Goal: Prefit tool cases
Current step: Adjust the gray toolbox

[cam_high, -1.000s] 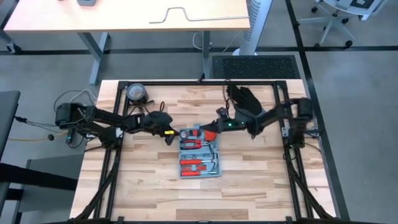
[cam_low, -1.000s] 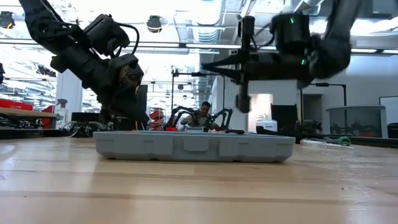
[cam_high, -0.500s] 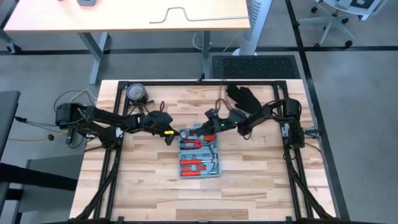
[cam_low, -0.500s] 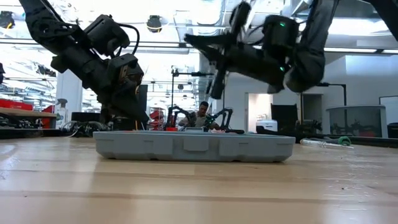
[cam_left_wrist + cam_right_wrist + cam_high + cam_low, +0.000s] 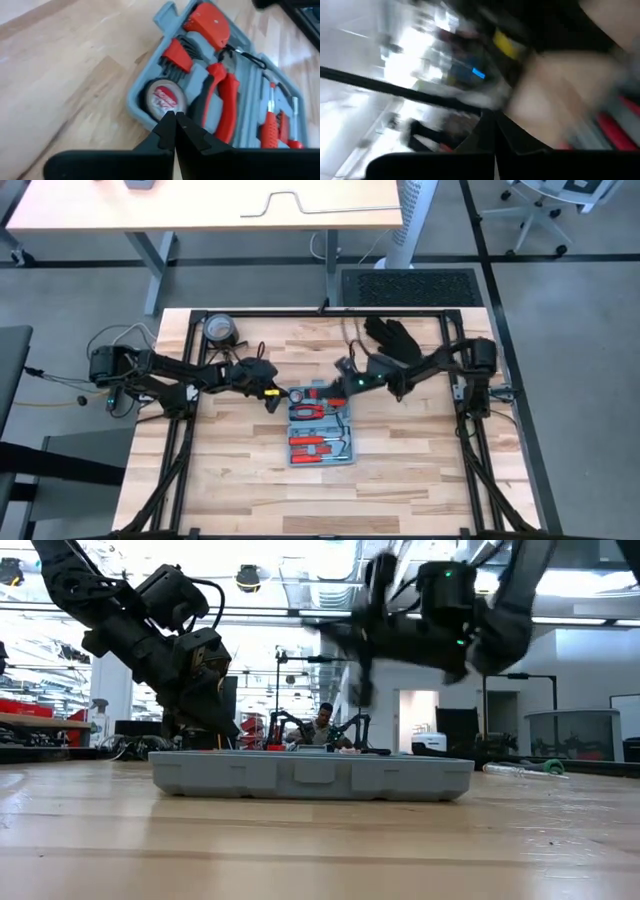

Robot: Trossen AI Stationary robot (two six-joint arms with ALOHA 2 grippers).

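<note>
The light-blue tool case (image 5: 321, 432) is lying open and flat near the middle of the wooden table (image 5: 240, 480), showing red-handled pliers (image 5: 226, 102), a round tape measure (image 5: 163, 98) and other red tools sitting in its grey slots. The left gripper (image 5: 272, 397) is hovering just beside the case's far left corner, right over the tape measure, with its jaws pressed together and holding nothing. The right gripper (image 5: 341, 370) is hanging in the air above the far edge of the case, near a black glove (image 5: 392, 335), and its fingers are too blurred to tell whether they are apart or together.
</note>
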